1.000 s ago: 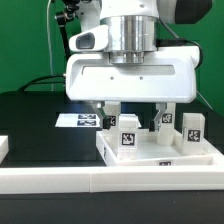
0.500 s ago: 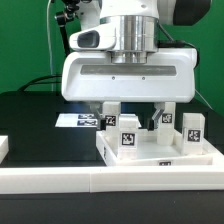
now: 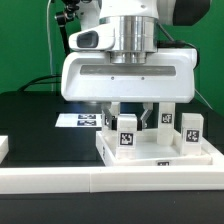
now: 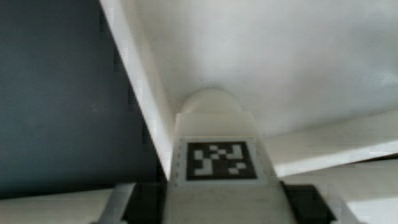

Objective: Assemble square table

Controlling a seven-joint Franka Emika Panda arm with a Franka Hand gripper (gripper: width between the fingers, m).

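Observation:
The square table's white slab (image 3: 112, 156) lies flat at the exterior view's right, with white tagged legs standing on it. My gripper (image 3: 130, 122) reaches straight down over the nearest leg (image 3: 127, 131). In the wrist view this leg (image 4: 219, 150) stands upright between my dark pads (image 4: 157, 200), which press against both of its sides. My gripper (image 4: 221, 200) is shut on it. The leg's foot still appears to rest on the slab (image 4: 267, 70). Two more legs (image 3: 165, 121) (image 3: 193, 127) stand further toward the exterior view's right.
The marker board (image 3: 78, 120) lies on the black table behind the slab, toward the exterior view's left. A long white rail (image 3: 60, 183) runs along the front edge. A small white piece (image 3: 3, 148) shows at the left border.
My fingers have closed from wide apart onto the sides of the nearest leg. The arm and the leg have stayed in place.

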